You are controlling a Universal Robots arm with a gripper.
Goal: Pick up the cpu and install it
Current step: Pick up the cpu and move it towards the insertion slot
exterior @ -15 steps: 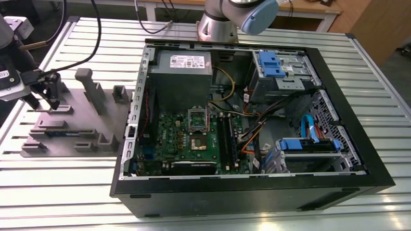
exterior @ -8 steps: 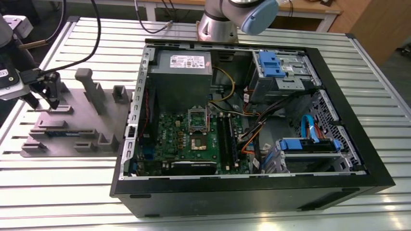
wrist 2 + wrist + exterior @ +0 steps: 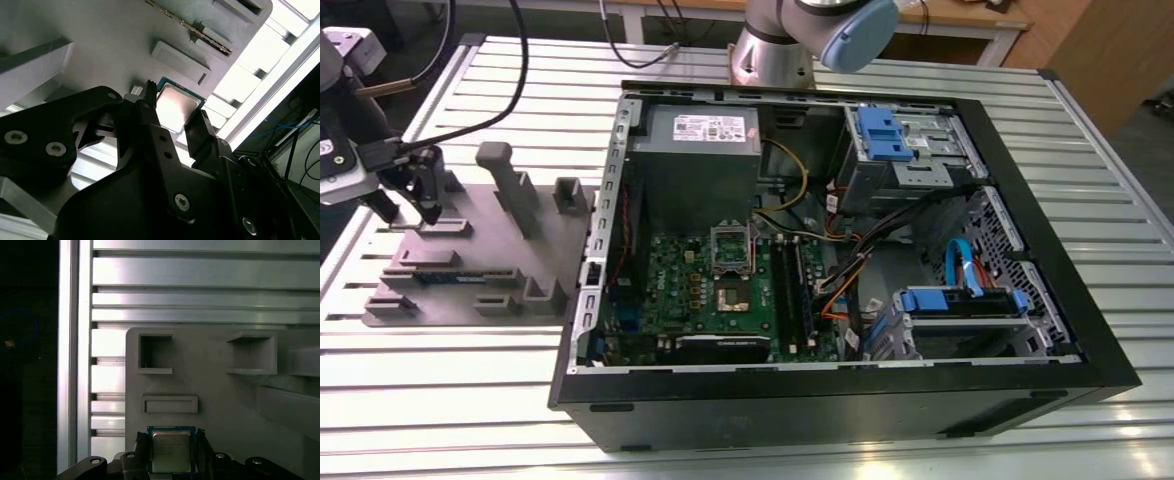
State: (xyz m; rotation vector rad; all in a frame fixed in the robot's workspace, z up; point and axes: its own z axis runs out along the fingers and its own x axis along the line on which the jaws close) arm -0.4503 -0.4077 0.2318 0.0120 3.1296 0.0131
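The open computer case is sitting on the slatted table, with the grey fixture tray lying just beside it on the exterior view's left. The gripper is hanging low over the tray. In the first wrist view, its fingers are clamping two opposite edges of the cpu, near the tray's edge.
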